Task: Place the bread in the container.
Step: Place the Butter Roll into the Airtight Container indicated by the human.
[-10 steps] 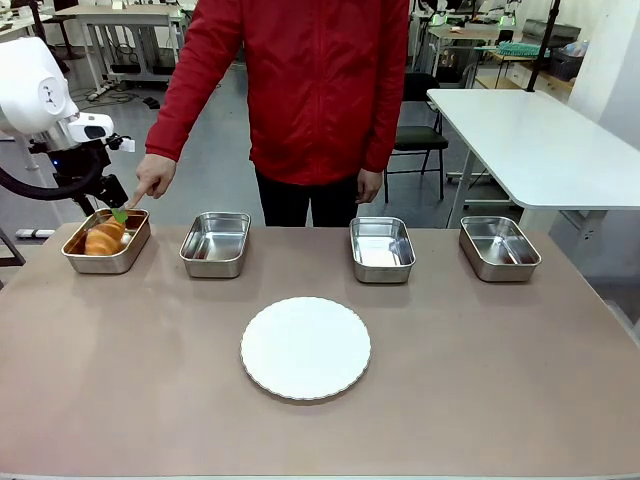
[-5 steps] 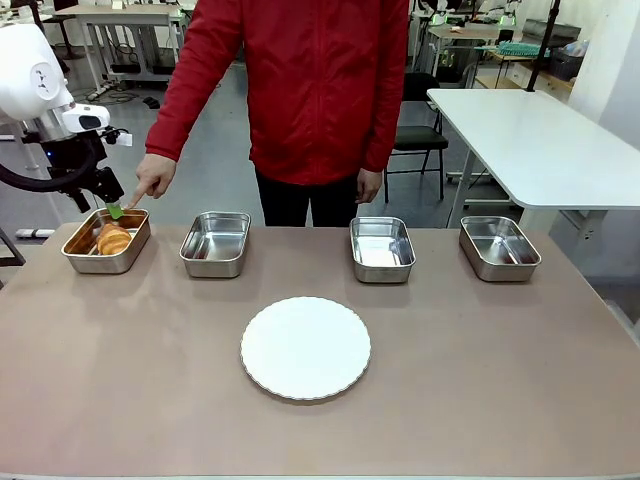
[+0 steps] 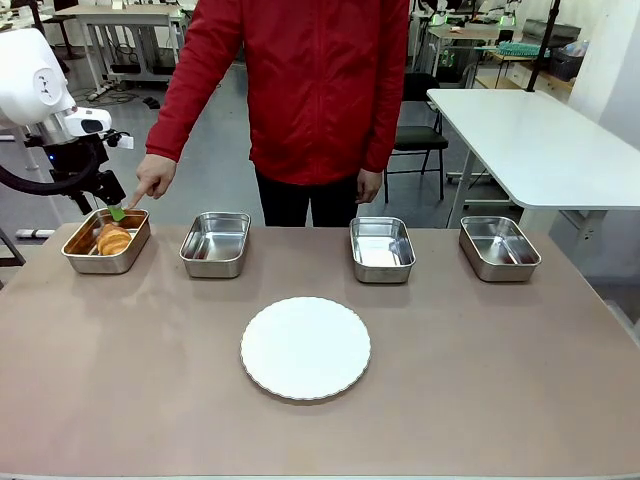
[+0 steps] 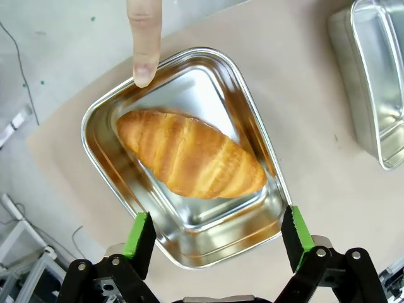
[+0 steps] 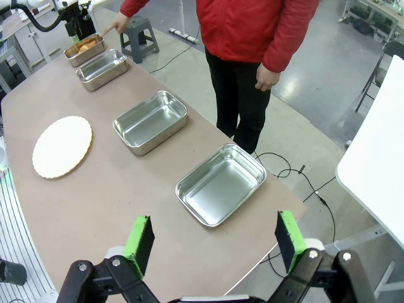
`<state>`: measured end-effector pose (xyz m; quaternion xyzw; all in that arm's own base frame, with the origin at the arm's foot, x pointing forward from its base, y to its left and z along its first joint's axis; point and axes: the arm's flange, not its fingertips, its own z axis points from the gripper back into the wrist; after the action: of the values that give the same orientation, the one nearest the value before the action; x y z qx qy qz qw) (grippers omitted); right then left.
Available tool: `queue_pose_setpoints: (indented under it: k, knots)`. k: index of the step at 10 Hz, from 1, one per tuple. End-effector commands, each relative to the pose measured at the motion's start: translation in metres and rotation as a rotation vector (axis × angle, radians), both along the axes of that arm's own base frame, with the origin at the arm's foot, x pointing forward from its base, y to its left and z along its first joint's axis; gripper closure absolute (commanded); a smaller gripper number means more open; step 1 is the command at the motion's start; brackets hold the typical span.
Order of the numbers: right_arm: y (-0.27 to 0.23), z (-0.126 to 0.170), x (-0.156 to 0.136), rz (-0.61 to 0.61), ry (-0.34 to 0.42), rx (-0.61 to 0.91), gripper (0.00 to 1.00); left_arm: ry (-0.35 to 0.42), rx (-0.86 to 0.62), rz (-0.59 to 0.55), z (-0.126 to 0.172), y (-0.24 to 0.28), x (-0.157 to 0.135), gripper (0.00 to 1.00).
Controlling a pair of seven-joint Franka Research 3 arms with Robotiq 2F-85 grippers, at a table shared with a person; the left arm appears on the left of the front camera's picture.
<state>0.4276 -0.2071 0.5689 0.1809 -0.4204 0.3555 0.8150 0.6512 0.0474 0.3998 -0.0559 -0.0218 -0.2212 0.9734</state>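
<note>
Four steel trays stand in a row along the far edge of the worktop, and the bread [image 3: 113, 238] lies in the container [image 3: 76, 258] nearest the far left corner. In the left wrist view the croissant [image 4: 190, 161] rests slantwise on the floor of that tray [image 4: 101, 177], touched by neither pad. The left pincer [image 4: 216, 232] hangs above the tray with its fingers spread wide, the green pads [image 4: 139, 235] standing over the tray's near rim at either side and holding nothing; in the front view it [image 3: 112, 208] sits just above the tray's far rim. The person's hand [image 3: 154, 177] points a finger [image 4: 144, 39] down to the tray's far rim, its tip at the rim's edge. The other three trays [image 3: 215, 243] [image 3: 381, 249] [image 3: 498, 248] are apart from one another, and a round white plate [image 3: 305, 347] lies near the middle of the worktop, nearer the robot's side. The right pincer [image 5: 214, 243] hovers high over the right end of the worktop with its fingers spread, holding nothing.
</note>
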Motion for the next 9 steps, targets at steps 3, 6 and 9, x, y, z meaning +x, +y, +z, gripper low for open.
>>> queue_pose_setpoints:
  k: [3, 6, 9]
  knots:
    - [0.000, 0.002, 0.000, 0.006, -0.010, 0.006, 0.00, -0.150, 0.107, 0.024, 0.049, -0.033, -0.067, 0.00]
    - [0.000, 0.002, 0.000, 0.006, -0.010, 0.006, 0.00, -0.202, 0.083, 0.055, 0.078, -0.045, -0.136, 0.00]
    - [0.000, 0.002, 0.000, 0.006, -0.010, 0.006, 0.00, -0.286, 0.065, 0.097, 0.085, -0.047, -0.222, 0.00]
